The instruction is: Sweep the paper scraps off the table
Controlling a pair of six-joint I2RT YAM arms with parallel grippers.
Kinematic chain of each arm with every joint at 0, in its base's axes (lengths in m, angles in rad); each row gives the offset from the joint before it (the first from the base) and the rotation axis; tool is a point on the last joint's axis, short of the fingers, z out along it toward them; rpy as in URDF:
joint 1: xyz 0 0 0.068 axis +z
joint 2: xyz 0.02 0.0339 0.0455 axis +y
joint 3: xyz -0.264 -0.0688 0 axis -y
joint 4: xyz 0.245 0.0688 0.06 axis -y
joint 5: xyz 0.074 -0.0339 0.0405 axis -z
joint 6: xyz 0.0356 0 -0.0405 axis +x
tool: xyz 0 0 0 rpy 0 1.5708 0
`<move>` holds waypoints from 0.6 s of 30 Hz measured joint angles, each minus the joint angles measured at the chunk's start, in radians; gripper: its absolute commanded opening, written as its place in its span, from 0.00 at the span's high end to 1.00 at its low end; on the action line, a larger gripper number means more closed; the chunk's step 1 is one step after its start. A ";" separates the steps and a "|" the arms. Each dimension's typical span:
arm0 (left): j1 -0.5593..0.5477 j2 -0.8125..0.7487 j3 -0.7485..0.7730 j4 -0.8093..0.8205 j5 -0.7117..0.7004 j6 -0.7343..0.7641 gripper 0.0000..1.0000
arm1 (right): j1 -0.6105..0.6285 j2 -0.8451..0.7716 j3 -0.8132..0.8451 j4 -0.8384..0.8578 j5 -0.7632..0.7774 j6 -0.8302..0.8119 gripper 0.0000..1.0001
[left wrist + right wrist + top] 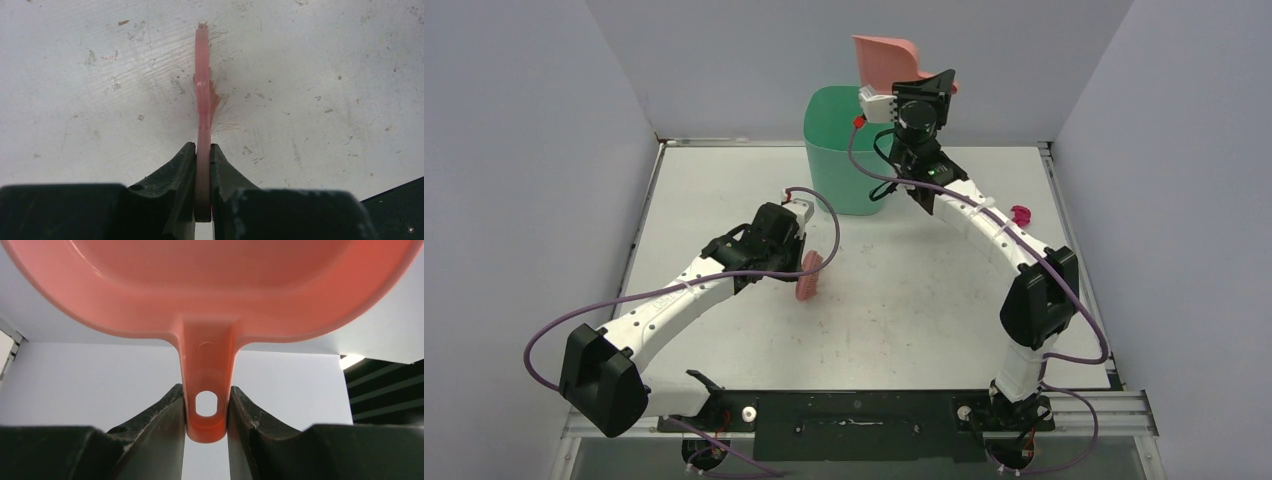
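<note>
Backdrop, top view: grey walls close in a scuffed white table (894, 330), with a green bin (836, 150) at its far middle.
Right side, top view: the right gripper (927, 84) holds a pink dustpan (884, 58) raised and tipped above the bin's far rim.
Left side, top view: the left gripper (796, 257) sits low at mid-table with a pink brush (809, 276) hanging from it, close over the surface; I cannot tell whether it touches.
Paper scraps, top view: only one magenta scrap (1021, 213) shows, on the table's right side just beside the right arm (1004, 235) and well apart from the brush. Whether others lie in the bin is hidden.
Left wrist view: the jaws are clamped tight on the brush's thin handle, over scuffed white surface.
Right wrist view: the jaws are closed on the dustpan's handle at its hanging hole, and the pan's bowl fills the top.
Step in hand: most likely emptying the pan into the bin.
Doing it well: bring the pan's lip inside the bin's rim, tilt steeply so nothing clings, and grip the handle firmly. The magenta scrap looks like the next target.
</note>
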 measured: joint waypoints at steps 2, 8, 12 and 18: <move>0.000 0.000 0.000 0.000 0.002 0.000 1.00 | -0.003 0.000 0.036 -0.037 -0.010 0.043 0.95; 0.000 0.000 0.000 0.000 0.002 0.000 1.00 | -0.039 0.000 0.202 -0.310 -0.078 0.315 0.95; 0.000 0.000 0.000 0.000 0.004 0.000 1.00 | -0.117 -0.004 0.430 -0.686 -0.314 0.620 0.95; 0.005 0.000 0.000 0.006 0.045 0.002 1.00 | -0.304 -0.190 0.259 -1.007 -0.750 0.924 0.95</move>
